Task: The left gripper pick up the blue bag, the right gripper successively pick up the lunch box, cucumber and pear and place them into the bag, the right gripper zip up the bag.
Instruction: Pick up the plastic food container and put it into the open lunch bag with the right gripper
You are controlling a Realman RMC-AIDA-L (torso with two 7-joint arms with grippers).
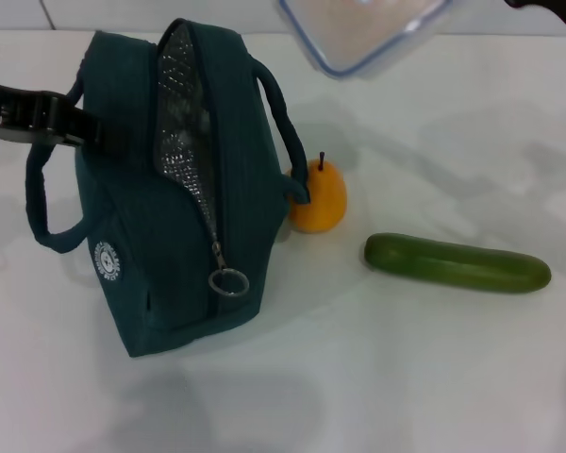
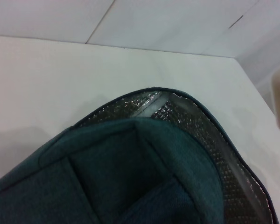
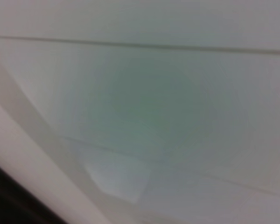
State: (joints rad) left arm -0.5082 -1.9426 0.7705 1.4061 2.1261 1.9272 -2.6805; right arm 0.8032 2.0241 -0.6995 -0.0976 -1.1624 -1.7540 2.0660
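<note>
Glossy white table (image 1: 434, 377). Teal fabric blue bag (image 1: 170, 283) sits unzipped, quilted foil lining showing; left gripper (image 1: 61, 125) pinches its 9 o'clock rim. At 3 o'clock: smooth pear (image 1: 319, 200), then cucumber (image 1: 457, 263). Clear blue-rimmed lunch box (image 1: 363, 33) hangs at 12; right gripper's fingers — can't tell.

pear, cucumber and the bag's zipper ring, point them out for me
pear (image 1: 319, 200), head view, on its orange-yellow belly.
cucumber (image 1: 457, 263), head view, mid-length on its green skin.
zipper ring (image 1: 228, 282), head view, on the metal loop against the blue bag (image 1: 170, 274).
</note>
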